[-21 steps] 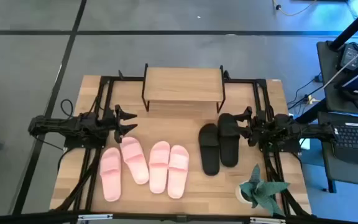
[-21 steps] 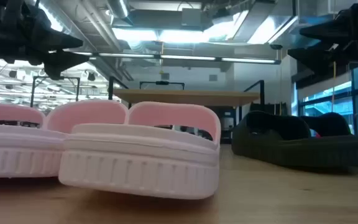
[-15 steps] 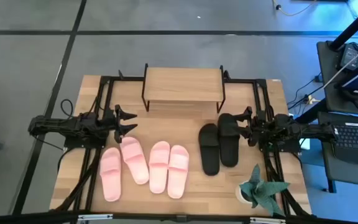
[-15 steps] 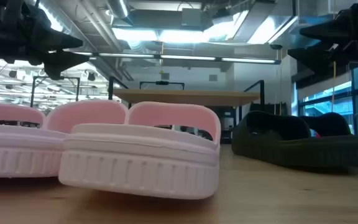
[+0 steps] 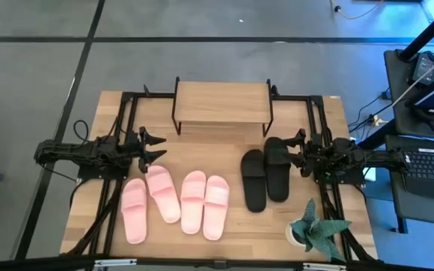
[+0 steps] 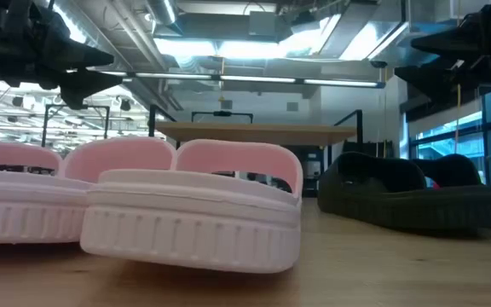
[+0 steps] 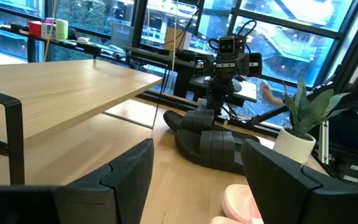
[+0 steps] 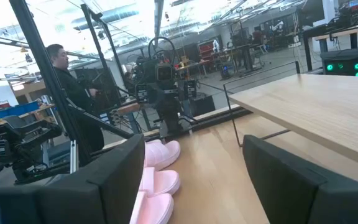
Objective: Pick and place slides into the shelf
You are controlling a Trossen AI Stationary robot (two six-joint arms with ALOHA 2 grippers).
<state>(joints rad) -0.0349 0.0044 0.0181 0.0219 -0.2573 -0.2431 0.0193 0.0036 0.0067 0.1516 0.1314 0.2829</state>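
Several light pink slides (image 5: 175, 199) lie soles down in a row on the table's near middle, and two black slides (image 5: 266, 172) lie side by side to their right. The shelf (image 5: 221, 105) stands at the table's far middle on its black frame. My left gripper (image 5: 157, 146) hovers open at the table's left, above and just beyond the pink slides, pointing right. My right gripper (image 5: 298, 148) hovers open at the table's right, next to the black slides' far ends, pointing left. Neither touches a slide.
A potted plant (image 5: 316, 228) in a white pot stands at the table's near right corner. Black frame rails (image 5: 126, 113) run along both sides of the table. A person (image 8: 73, 93) shows beyond the table in the right wrist view.
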